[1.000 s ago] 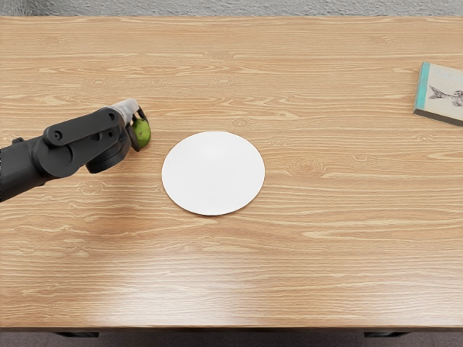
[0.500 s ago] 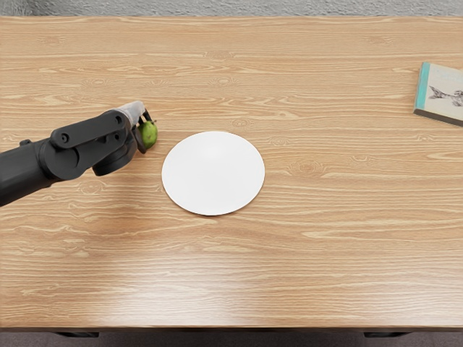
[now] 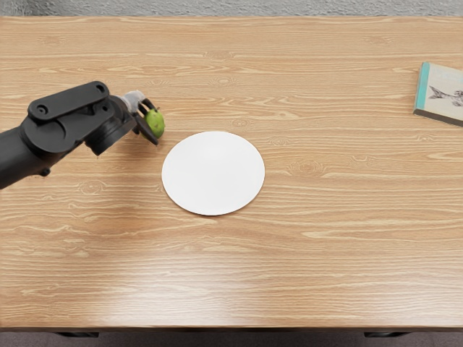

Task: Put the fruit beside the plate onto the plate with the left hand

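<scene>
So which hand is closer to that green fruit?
The left. The left hand has its fingers closed around the fruit, just beyond the plate's left edge. The right hand is out of view, so its place can't be told.

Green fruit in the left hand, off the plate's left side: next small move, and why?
Probably carry it right and a little toward the camera until it is over the plate, without opening the fingers. The left hand grips the green fruit, which is off the plate's upper-left rim, not above its white surface; opening now would likely drop it on the table.
</scene>
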